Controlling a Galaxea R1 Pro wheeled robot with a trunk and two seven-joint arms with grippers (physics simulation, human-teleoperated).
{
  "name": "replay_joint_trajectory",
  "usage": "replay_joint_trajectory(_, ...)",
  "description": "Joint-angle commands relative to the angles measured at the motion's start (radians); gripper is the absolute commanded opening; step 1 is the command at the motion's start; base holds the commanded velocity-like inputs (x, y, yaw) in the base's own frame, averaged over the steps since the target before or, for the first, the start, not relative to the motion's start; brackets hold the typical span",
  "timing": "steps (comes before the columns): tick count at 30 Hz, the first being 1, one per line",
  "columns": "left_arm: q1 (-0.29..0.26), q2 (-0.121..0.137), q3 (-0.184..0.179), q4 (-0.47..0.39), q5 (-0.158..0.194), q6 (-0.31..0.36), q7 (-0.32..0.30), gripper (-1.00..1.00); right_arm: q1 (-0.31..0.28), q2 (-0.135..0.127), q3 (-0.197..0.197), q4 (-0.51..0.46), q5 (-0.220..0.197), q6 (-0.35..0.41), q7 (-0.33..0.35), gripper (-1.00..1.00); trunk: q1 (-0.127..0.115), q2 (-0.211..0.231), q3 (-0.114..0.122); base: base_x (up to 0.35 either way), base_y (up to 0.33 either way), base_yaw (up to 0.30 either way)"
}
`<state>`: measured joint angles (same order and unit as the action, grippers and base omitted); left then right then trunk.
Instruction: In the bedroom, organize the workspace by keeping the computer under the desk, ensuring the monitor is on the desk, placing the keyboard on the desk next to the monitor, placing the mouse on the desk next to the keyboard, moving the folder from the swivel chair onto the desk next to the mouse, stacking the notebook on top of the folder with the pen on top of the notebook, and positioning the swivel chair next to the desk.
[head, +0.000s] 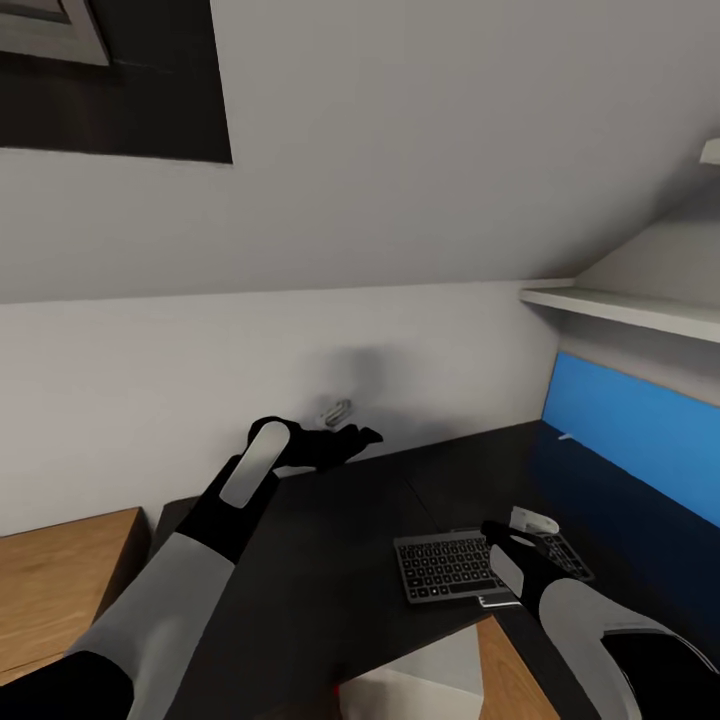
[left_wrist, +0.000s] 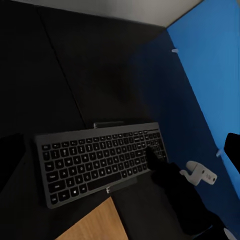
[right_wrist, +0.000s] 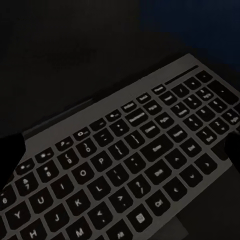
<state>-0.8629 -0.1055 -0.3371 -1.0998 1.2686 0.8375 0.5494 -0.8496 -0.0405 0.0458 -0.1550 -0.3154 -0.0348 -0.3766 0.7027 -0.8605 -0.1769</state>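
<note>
On black desk (head: 330, 540), near front edge: keyboard (head: 455, 567), lying flat, front rim close to the desk lip, wholly on the desktop by the look of the left wrist view. Right pincer (head: 515, 545) over keyboard's right end, fingers dark against keys; grip width hard to read, cannot tell whether open or closed. Small white piece (head: 533, 520) on right pincer, part of the gripper itself. Left pincer (head: 345, 440) raised above desk's far left corner, near grey wall (head: 200, 380), fingers spread apart, holding nothing. Blue back panel (head: 640, 430) bounding desk on right side; white shelf (head: 620, 310) above it. Open bare desktop between keyboard and back wall, also between keyboard and left desk edge. Wooden chest top (head: 60, 580) just beside desk's left edge, lower front. White box (head: 420, 680) below desk's front edge, partly hidden. Another wooden chest top (head: 510, 680) visible beside it. Right wrist view: keyboard keys close up, dark grey in silver frame (right_wrist: 150, 95), dark desk beyond far edge.
</note>
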Motion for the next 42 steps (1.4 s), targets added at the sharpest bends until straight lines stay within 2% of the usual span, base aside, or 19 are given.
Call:
replay_joint_trajectory(1, -0.001, 0.001, 0.000, -0.002, 0.011, 0.000, 0.010, 1.00, -0.001, 0.000, 0.005, 0.000, -0.010, -0.004, -0.002, 1.00, 0.004, -0.008, -0.005, 0.000, 0.000, 0.000)
replay_joint_trajectory(10, 0.008, 0.016, 0.000, -0.029, 0.014, 0.000, 0.011, 1.00, 0.000, 0.001, 0.005, 0.000, -0.010, -0.004, -0.002, 1.00, 0.039, -0.071, -0.033, 0.000, 0.000, 0.000)
replay_joint_trajectory(42, 0.028, 0.016, -0.002, -0.069, 0.018, 0.002, 0.011, 1.00, -0.001, -0.001, 0.005, 0.002, -0.010, -0.001, -0.002, 1.00, 0.161, -0.295, -0.133, 0.000, 0.000, 0.000)
